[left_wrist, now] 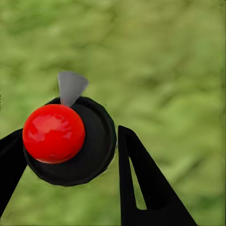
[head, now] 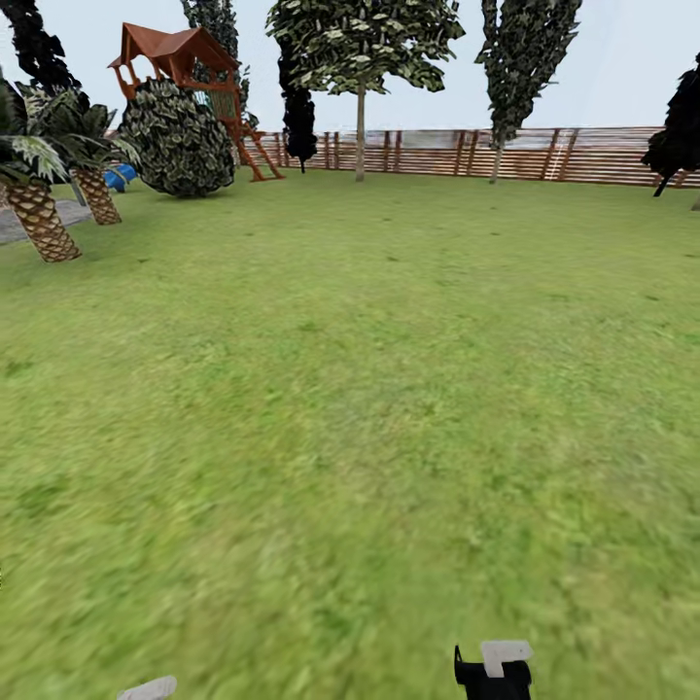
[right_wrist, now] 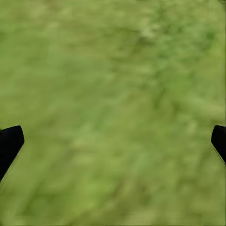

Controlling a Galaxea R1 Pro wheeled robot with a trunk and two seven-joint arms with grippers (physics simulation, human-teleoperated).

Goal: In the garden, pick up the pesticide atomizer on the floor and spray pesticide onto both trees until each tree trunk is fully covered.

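Green lawn [head: 350, 408] runs from the robot's feet to a brown slatted fence [head: 457, 153] at the far edge of the head view. Far ahead, slightly right of centre, one tree [head: 360, 58] with a thin bare trunk [head: 360, 136] stands before the fence; whether it is one of the two to be sprayed I can only guess. Scaly palms [head: 39, 204] sit far left, with a round bush [head: 180, 141] and a red-brown play tower [head: 180, 58] behind. No white specks show on any trunk. At the near edge, a dark piece with a pale cap [head: 494, 669] and a pale sliver [head: 148, 688] poke in; too little shows to name them.

Left wrist view: the left gripper [left_wrist: 70, 155] holds the sprayer [left_wrist: 70, 141], a black round body with a glossy red knob and a small grey nozzle, black fingers [left_wrist: 141, 183] close on either side, grass behind.

Right wrist view: the right gripper [right_wrist: 113, 141] is spread wide with nothing between its tips, blurred grass beyond.

Judgement: pickup done, sprayer in hand. Both trunks appear unsprayed; the drive to the trees and all spraying remain.
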